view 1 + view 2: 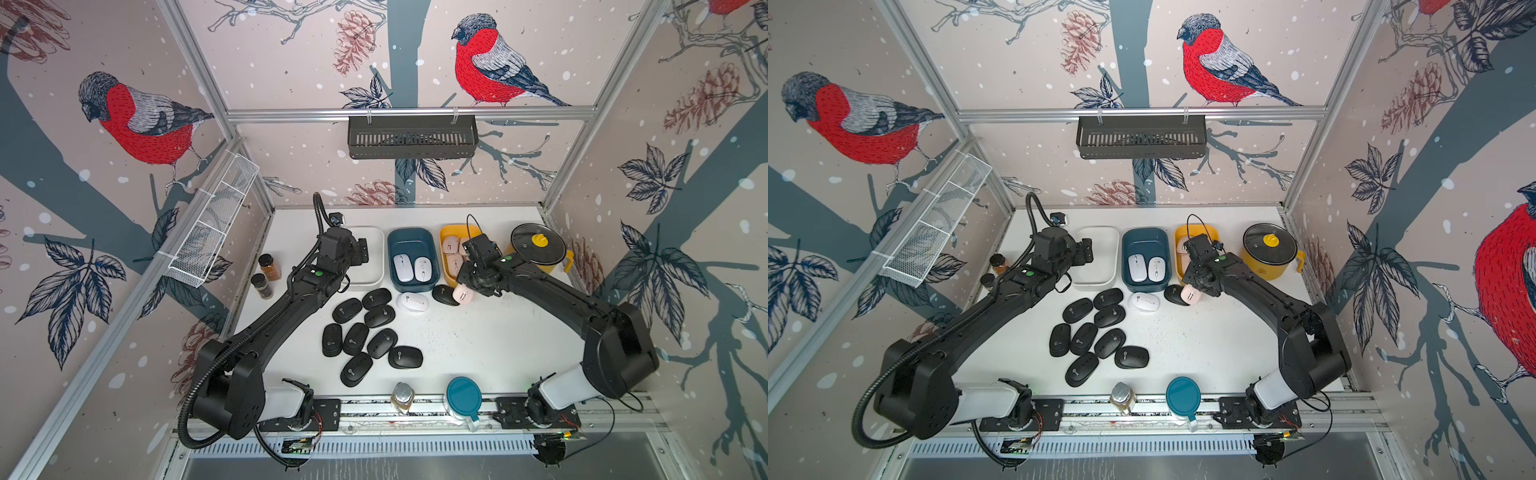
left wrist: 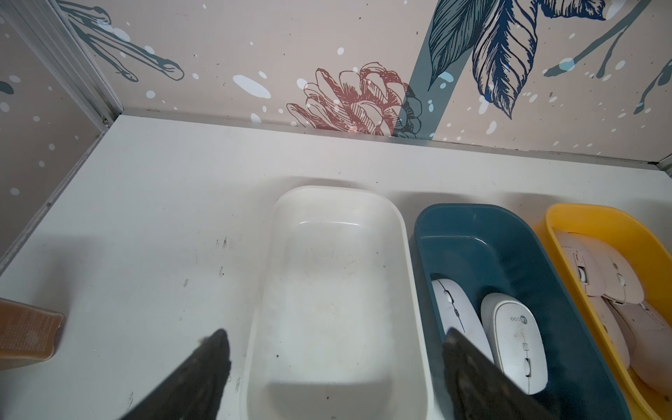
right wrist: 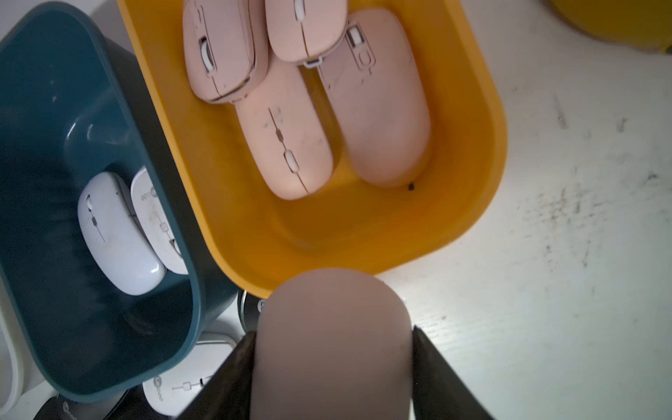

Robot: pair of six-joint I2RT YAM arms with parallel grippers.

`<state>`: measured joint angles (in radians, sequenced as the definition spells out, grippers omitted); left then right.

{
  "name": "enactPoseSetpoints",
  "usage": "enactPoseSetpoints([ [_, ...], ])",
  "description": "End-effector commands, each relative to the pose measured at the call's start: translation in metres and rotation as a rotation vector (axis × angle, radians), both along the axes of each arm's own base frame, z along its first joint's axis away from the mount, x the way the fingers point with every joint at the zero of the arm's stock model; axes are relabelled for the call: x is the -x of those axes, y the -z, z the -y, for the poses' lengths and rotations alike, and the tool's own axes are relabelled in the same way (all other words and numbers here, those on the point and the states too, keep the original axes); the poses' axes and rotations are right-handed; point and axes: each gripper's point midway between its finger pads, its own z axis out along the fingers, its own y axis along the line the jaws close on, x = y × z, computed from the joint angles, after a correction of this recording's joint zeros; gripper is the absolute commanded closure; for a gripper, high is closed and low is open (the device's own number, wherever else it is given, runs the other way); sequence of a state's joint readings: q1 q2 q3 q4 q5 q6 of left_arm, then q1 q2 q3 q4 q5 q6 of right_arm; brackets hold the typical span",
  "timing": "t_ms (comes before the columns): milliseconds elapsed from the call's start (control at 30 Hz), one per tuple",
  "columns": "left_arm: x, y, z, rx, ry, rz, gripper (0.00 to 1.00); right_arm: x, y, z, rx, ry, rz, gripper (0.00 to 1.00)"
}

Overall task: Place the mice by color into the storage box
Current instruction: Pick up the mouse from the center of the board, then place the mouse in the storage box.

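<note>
In both top views I have eight glossy black oval mice point(image 1: 357, 336) bunched on the white tabletop point(image 1: 478, 345). A white oval mouse point(image 1: 412, 301) lies loose just in front of the dark teal plastic box point(image 1: 409, 235). One more black mouse point(image 1: 442, 294) sits just beside the pale pink oval mouse point(image 1: 463, 297), which my right pincer point(image 1: 465, 290) grips low at the near end of the yellow plastic box point(image 1: 451, 229). My left pincer point(image 1: 360, 250) hangs over the white plastic box point(image 1: 370, 270).

From the left wrist, its jaws stand wide apart with nothing between them, one on each side of the white box's near end. Two white mice point(image 2: 516, 342) lie side by side in the teal box.

From the right wrist, both fingers point(image 3: 232, 367) clamp the pink mouse by its sides, just short of the yellow box's rim; four pink mice point(image 3: 287, 145) lie inside that box
</note>
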<state>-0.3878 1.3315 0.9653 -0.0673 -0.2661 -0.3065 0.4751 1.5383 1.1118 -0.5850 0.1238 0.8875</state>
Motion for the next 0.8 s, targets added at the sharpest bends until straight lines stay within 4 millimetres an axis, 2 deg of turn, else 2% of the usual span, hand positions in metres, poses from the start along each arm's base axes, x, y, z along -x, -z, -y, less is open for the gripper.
enactPoseSetpoints([
  [0, -0.002, -0.004, -0.004, -0.011, -0.02, 0.017, 0.1, -0.017, -0.003, 0.005, 0.011, -0.039, 0.017, 0.41],
  [333, -0.002, -0.007, -0.005, -0.014, -0.025, 0.025, 0.1, -0.077, -0.005, 0.028, 0.019, 0.011, 0.065, 0.41],
  [600, -0.002, -0.011, -0.007, -0.018, -0.029, 0.036, 0.1, -0.118, -0.005, 0.026, 0.058, -0.015, 0.079, 0.41],
  [767, -0.002, -0.007, -0.002, 0.009, -0.015, 0.023, 0.1, -0.129, 0.01, 0.023, 0.086, -0.049, 0.049, 0.41],
])
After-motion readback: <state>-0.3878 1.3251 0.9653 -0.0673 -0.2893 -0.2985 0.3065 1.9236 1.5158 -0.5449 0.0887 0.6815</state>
